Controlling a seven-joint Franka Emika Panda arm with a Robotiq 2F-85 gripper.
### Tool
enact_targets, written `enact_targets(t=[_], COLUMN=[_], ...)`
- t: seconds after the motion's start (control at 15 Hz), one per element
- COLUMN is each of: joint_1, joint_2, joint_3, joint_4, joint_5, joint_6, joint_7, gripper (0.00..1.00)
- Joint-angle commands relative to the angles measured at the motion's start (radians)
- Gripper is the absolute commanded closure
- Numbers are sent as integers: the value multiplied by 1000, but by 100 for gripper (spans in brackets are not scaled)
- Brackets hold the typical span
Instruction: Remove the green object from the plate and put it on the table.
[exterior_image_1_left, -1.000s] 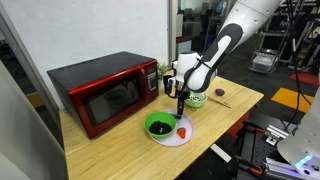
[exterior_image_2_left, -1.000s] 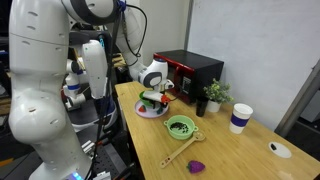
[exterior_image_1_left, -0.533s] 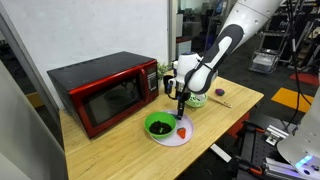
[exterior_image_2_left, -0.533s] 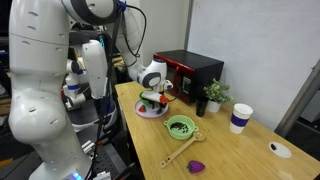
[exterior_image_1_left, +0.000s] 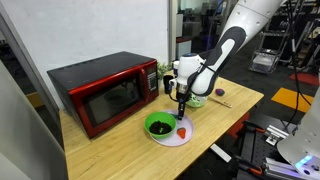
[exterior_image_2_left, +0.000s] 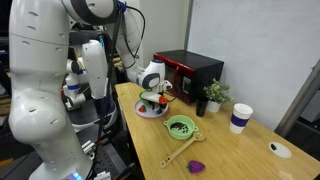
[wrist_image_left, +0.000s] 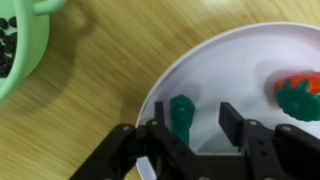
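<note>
The small dark green object (wrist_image_left: 182, 115) lies on the white plate (wrist_image_left: 250, 60) near its rim. My gripper (wrist_image_left: 197, 125) is open and low over the plate. The green piece lies between the fingers, close to the left one in the wrist view, and is not gripped. A red item (wrist_image_left: 300, 95) lies on the plate further along. In both exterior views the gripper (exterior_image_1_left: 181, 108) (exterior_image_2_left: 152, 100) hangs just over the plate (exterior_image_1_left: 172, 139) (exterior_image_2_left: 150, 113) on the wood table (exterior_image_1_left: 120, 150). The green piece is too small to make out there.
A bright green bowl with dark contents (exterior_image_1_left: 158, 125) (wrist_image_left: 20, 45) stands at the plate. A red microwave (exterior_image_1_left: 105, 90) stands behind. Another green bowl (exterior_image_2_left: 181, 127), a wooden spoon (exterior_image_2_left: 180, 152), a purple item (exterior_image_2_left: 198, 166), a potted plant (exterior_image_2_left: 212, 95) and a cup (exterior_image_2_left: 240, 118) stand further along the table.
</note>
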Motion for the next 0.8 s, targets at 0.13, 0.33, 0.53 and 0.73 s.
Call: enact_targets(t=[0.13, 0.33, 0.53, 0.73], joint_1=[7, 7, 9, 7], joint_2=[12, 13, 20, 29], joint_3=[-12, -17, -25, -25], joint_4=[-21, -28, -30, -19], joint_5=[-47, -56, -64, -68], joint_6=[50, 60, 72, 71], joint_7=[41, 52, 62, 73], gripper=[41, 41, 42, 41])
